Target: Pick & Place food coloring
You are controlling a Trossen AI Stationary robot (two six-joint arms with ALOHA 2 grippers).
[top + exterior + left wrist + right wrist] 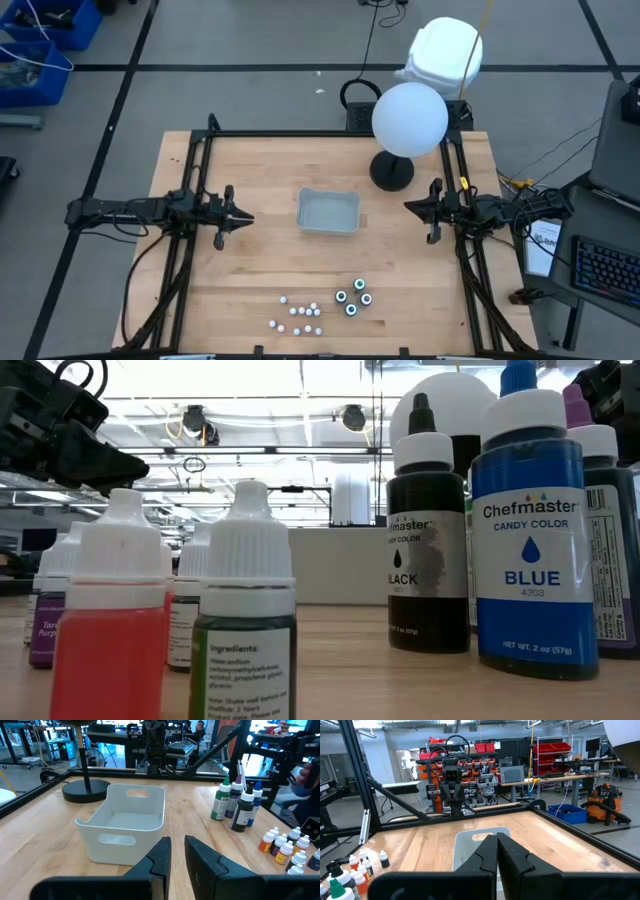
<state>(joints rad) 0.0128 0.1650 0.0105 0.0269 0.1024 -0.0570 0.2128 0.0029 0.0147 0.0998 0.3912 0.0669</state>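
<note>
The food coloring stands upright near the table's front edge: several dark round bottles point(353, 298) with white-ringed tops, and to their left several tiny white-capped bottles point(298, 315). The low view shows them close up, among them a blue bottle point(530, 530), a black bottle point(428, 530) and a small red bottle point(110, 620). My left gripper point(245, 217) hovers at the left, level, open by a narrow gap point(178, 851), with nothing between its fingers. At the right my right gripper point(408, 205) hovers shut point(497, 845). Both are far from the bottles point(235, 802).
A shallow grey tray point(328, 211) with handle cut-outs sits at the table's middle between the two grippers. A lamp with a white globe point(409, 119) stands on a black base point(392, 172) at the far right. Black frame rails point(200, 160) run along the table's sides.
</note>
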